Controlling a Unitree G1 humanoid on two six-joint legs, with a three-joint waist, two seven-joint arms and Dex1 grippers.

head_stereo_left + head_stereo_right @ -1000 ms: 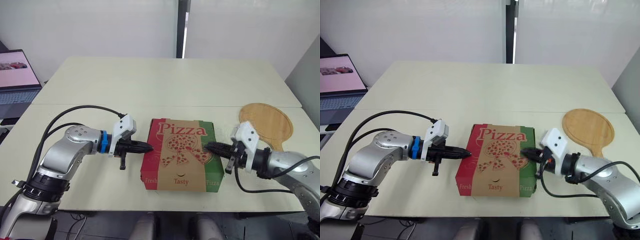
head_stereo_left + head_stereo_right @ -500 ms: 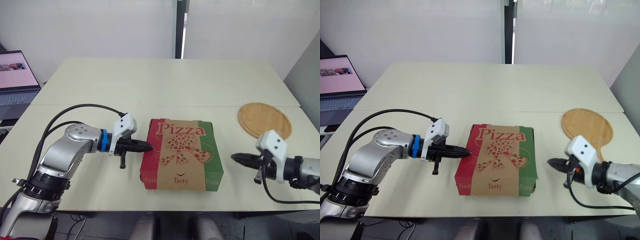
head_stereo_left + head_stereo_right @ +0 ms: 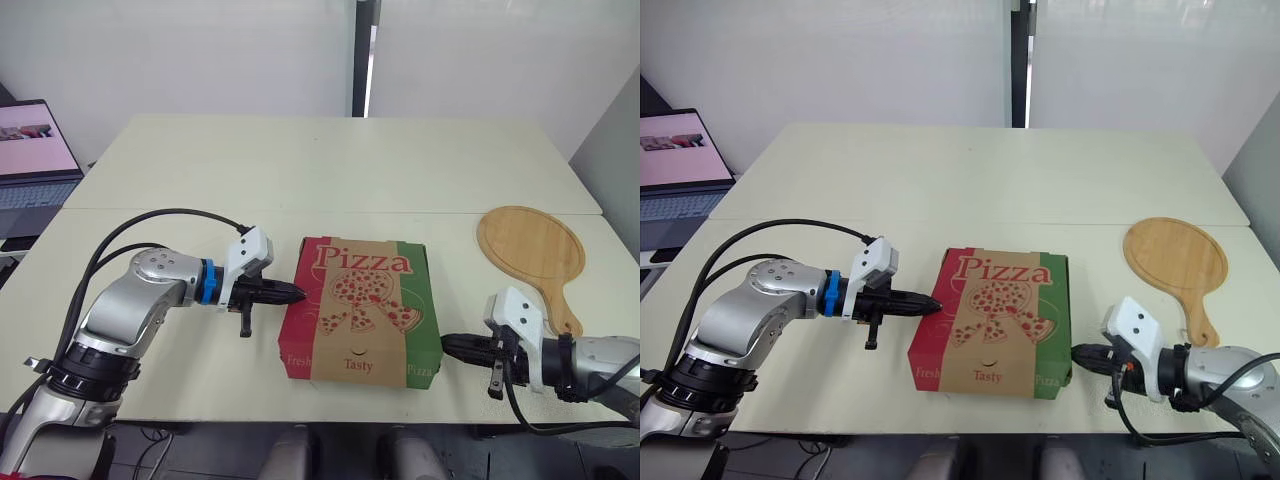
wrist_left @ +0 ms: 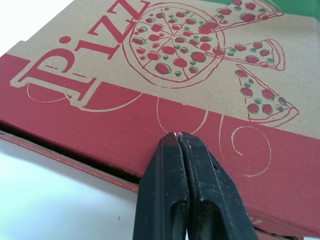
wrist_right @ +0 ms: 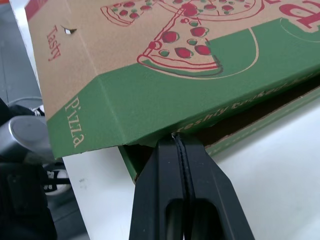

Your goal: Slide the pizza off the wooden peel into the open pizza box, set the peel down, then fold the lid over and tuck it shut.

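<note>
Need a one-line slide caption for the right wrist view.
Shut right gripper at the green side flap of the pizza box, a dark gap showing between lid and base.

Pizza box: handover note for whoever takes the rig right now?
Left gripper: shut, tip at the box's left edge.
Right gripper: shut, tip at the lid's near right corner.
Peel lies on the table, right of the box.
Done: lid folded over; pizza out of sight.
To do: side flaps gape, not tucked; press them in.
</note>
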